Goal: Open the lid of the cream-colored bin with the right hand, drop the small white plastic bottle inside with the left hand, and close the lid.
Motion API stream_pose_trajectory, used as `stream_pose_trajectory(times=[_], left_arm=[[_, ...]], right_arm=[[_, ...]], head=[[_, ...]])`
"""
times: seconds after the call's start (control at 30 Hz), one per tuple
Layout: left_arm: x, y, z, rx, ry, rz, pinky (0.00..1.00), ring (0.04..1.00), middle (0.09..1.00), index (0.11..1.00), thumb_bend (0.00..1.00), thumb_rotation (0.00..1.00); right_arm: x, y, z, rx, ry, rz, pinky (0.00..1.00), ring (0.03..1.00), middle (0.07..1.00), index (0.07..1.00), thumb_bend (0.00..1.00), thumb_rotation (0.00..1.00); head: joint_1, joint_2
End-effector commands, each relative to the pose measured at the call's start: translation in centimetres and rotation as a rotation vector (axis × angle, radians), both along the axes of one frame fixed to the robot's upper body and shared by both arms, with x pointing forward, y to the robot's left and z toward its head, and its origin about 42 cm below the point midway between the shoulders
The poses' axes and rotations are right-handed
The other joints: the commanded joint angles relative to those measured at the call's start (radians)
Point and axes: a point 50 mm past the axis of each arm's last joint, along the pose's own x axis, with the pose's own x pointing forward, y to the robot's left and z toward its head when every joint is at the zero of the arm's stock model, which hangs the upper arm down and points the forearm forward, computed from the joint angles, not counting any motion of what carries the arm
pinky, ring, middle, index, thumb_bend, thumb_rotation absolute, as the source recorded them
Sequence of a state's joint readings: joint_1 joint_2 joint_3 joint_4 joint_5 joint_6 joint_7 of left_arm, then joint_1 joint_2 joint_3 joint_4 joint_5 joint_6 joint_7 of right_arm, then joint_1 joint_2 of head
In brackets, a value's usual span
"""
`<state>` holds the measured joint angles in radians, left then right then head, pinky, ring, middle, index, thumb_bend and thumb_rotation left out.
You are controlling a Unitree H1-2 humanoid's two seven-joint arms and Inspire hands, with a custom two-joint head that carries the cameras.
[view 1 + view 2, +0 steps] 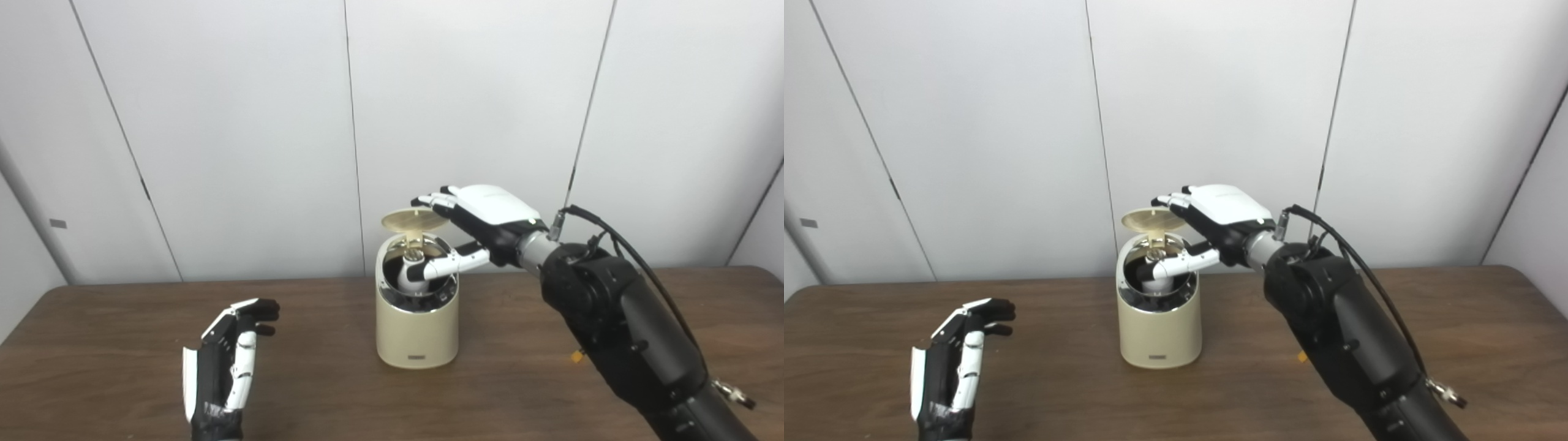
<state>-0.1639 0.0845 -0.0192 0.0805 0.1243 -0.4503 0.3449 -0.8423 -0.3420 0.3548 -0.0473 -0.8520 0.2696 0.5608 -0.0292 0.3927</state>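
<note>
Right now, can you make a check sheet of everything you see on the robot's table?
Surface: brown wooden table, bare around the things.
Job's things: cream bin upright; lid raised; small white bottle inside the opening.
Clutter: small orange bit beside the right arm.
Hands: left hand part open, holds nothing, low over the table; right hand at the lid, fingers on top, thumb over the opening.
Cables: black cable along the right arm.
Surroundings: white panelled wall.

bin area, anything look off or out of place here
Nothing spilled or damaged. The cream bin stands upright with its lid raised, right hand at the lid's edge. The white bottle is inside. The left hand is empty.
</note>
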Motion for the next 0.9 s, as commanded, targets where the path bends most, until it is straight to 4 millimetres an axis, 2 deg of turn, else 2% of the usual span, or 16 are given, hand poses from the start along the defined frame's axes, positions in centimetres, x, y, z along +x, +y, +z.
stream_pose_trajectory(times=[0.0,0.23,0.37,0.57,0.87], left_arm=[[0.6,-0.2,2.0,0.019,-0.084,-0.008,0.54,0.62,0.631,0.609,0.28,0.77],[0.6,-0.3,2.1,0.018,-0.09,-0.012,0.54,0.62,0.631,0.61,0.28,0.77],[0.5,-0.2,2.2,0.021,-0.094,-0.011,0.54,0.62,0.63,0.611,0.27,0.76],[0.6,-0.2,2.2,0.03,-0.091,-0.017,0.55,0.627,0.634,0.616,0.28,0.77],[0.6,-0.3,2.4,0.034,-0.1,-0.016,0.54,0.618,0.628,0.612,0.28,0.78]], right_arm=[[0.4,0.6,2.4,-0.013,-0.057,0.003,1.0,1.0,0.947,0.916,1.0,0.98],[0.0,0.4,1.6,-0.005,-0.059,0.016,1.0,0.998,0.93,0.893,1.0,0.97],[-1.2,0.2,1.1,-0.005,-0.062,0.023,1.0,0.988,0.925,0.888,1.0,0.98],[-2.9,-0.4,0.2,0.0,-0.039,0.022,0.98,0.98,0.913,0.884,1.0,0.93],[-3.4,-1.0,-1.3,0.018,-0.018,0.028,0.99,0.973,0.895,0.872,1.0,0.94]], head=[[-0.001,0.003],[0.0,0.009],[-0.002,0.013],[-0.003,0.019],[-0.001,0.036]])
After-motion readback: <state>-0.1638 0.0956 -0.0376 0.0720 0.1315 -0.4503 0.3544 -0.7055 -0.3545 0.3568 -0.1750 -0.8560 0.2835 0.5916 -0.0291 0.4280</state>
